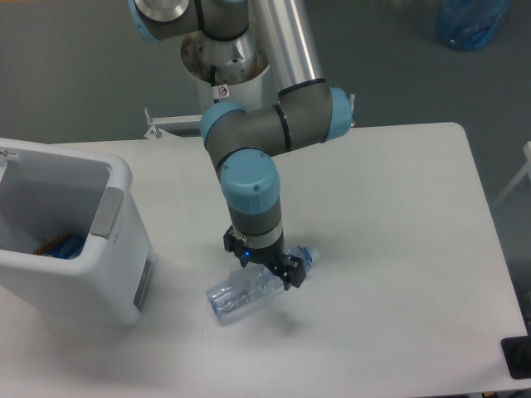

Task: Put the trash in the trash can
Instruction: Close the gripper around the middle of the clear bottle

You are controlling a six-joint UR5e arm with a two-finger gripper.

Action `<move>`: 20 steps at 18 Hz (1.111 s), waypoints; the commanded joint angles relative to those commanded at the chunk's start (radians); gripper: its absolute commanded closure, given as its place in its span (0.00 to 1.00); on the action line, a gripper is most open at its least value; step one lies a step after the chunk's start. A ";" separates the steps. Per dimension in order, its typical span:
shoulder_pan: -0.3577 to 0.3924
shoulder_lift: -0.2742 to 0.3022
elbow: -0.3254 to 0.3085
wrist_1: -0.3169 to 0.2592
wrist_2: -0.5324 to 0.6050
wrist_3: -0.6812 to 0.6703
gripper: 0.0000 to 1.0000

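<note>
Here, bottle: the crushed clear bluish bottle [249, 290] lies flat on the white table [398, 215], toward the front and a little left of centre.
Long axis: it runs on a diagonal, from its broad base at the lower left to its neck at the upper right.
Cap end: the cap [310, 254] points up and to the right, away from the trash can, and shows just past the gripper.
Gripper: the gripper [264, 264] stands directly over the upper half of the bottle, wrist pointing straight down, a blue light lit on its body.
Jaws: the dark fingers are wide open above the bottle's body, standing free of it and holding nothing.
Wrapper: the crumpled clear-white wrapper cannot be made out; the arm covers the spot beside the bottle.
Trash can: the white trash can [124, 249] stands at the left edge of the table, its grey handle patch [106, 212] facing the bottle, something blue and orange lying inside.
Gap: a strip of bare table separates the bottle's base from the can's right wall.
Open room: the table's right half and front strip are bare surface; the front edge runs near below the bottle.
Off the table: a blue bag [471, 23] sits on the floor at the far right.
</note>
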 joint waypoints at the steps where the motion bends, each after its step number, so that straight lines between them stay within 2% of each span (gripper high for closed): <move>1: -0.003 0.002 -0.002 -0.002 -0.003 -0.002 0.00; 6: -0.014 -0.002 -0.011 -0.002 -0.002 -0.005 0.00; 11: -0.014 -0.055 0.037 0.006 0.006 -0.005 0.00; 16: -0.014 -0.084 0.072 0.008 0.009 -0.002 0.00; 20: -0.015 -0.098 0.074 0.011 0.011 -0.003 0.00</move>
